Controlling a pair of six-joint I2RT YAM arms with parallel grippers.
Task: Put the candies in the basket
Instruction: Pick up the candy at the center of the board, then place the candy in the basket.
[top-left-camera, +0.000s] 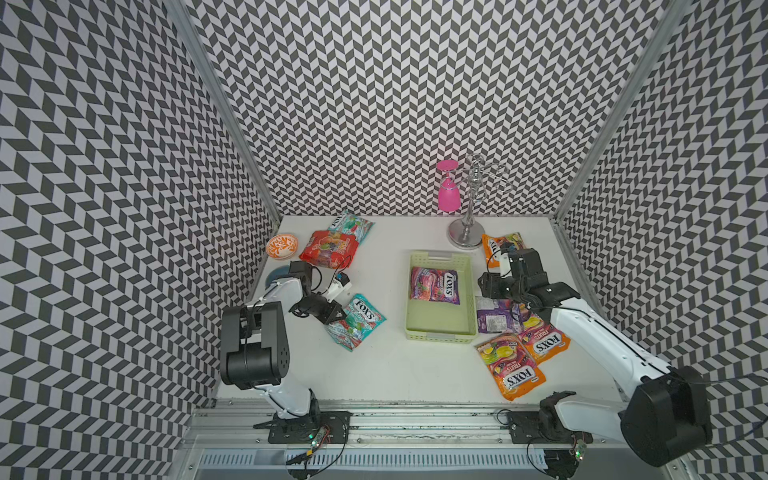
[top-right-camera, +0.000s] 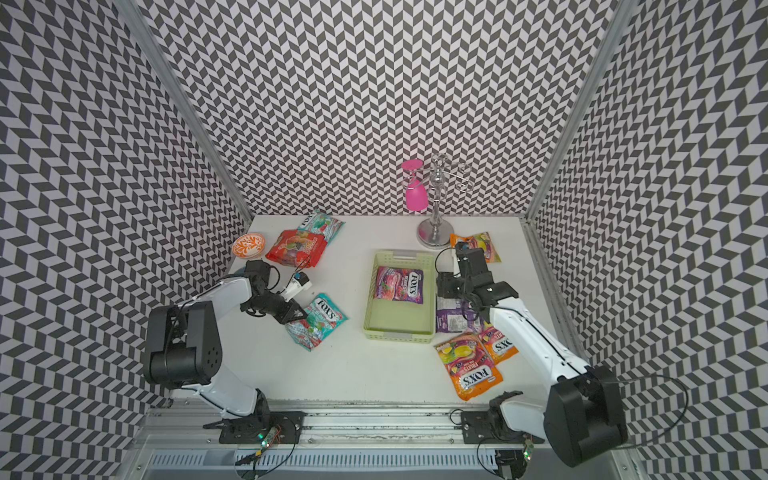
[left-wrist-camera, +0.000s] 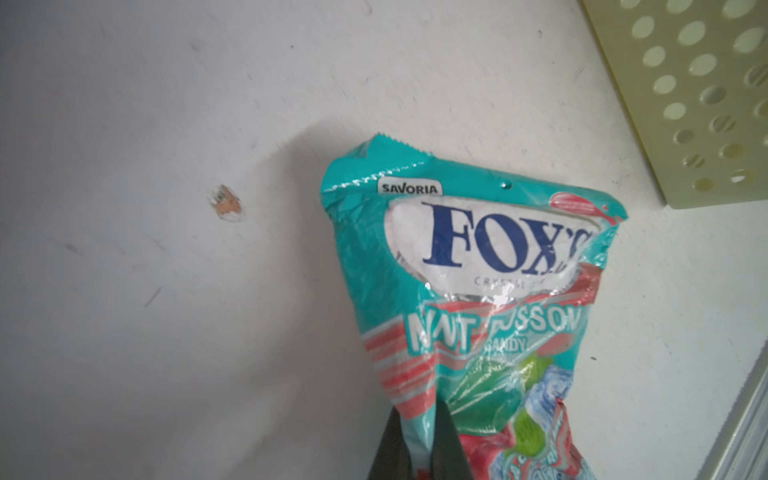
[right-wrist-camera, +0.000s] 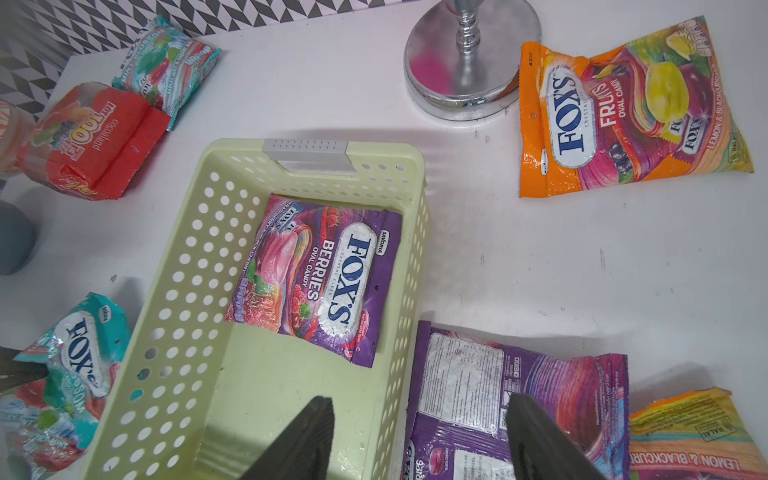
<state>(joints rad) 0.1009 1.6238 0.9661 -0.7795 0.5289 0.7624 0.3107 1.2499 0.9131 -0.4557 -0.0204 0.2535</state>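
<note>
**Orange Fruits bags (top-left-camera: 510, 368) nearest; teal mint bag (top-left-camera: 361, 322) pinched**

Two orange Fruits bags overlap on the table (top-left-camera: 395, 374) front right, beside a face-down purple bag (top-left-camera: 494, 319). Over that bag and the basket (top-left-camera: 440, 337) wall, the right tool (right-wrist-camera: 422, 399) hangs released. Left of the basket, the left tool (left-wrist-camera: 417, 411) is clenched on the teal mint bag's edge. One purple Berries bag (top-left-camera: 434, 284) lies inside the basket.
</note>
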